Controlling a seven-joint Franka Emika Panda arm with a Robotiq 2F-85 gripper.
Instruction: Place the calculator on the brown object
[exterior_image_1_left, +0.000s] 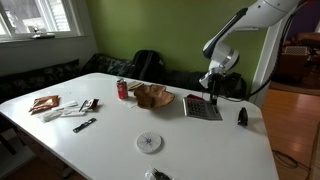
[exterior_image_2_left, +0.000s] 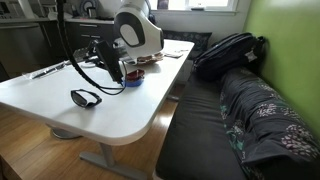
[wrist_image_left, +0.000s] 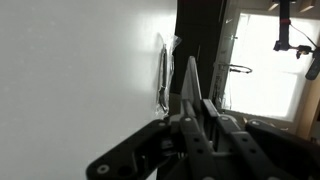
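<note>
Down at the jaws: in the wrist view two dark fingers (wrist_image_left: 191, 78) point up the frame over white table (wrist_image_left: 80, 70), and how wide they stand I cannot tell. The calculator is between them. In an exterior view the jaws hold the far edge of the calculator (exterior_image_1_left: 202, 107), pointing mostly sideways.

The calculator is held tilted above the table (exterior_image_1_left: 200, 150), dark, keys up. The brown object (exterior_image_1_left: 153, 96) sits near it, apart, with bare table between the two. A red can (exterior_image_1_left: 123, 89) stands beyond the brown object, away from the calculator.

Now the arm (exterior_image_1_left: 240, 30): it comes in from above, white links bent at the elbow, wrist turned toward the calculator. From the opposite camera the arm (exterior_image_2_left: 138, 32) is a big white joint in the foreground, black cable looping around it, and the calculator shows as a dark slab below it.

That camera also gives the glasses (exterior_image_2_left: 85, 97), clear against the table's near edge; in the wider view they are only a dark shape (exterior_image_1_left: 242, 116) just beside the calculator, on the side away from the brown object. Both show the backpack (exterior_image_2_left: 228, 52) on the couch (exterior_image_2_left: 200, 130).

The wider view alone shows a white disc (exterior_image_1_left: 149, 142) and packets (exterior_image_1_left: 45, 103), well apart from the calculator.
</note>
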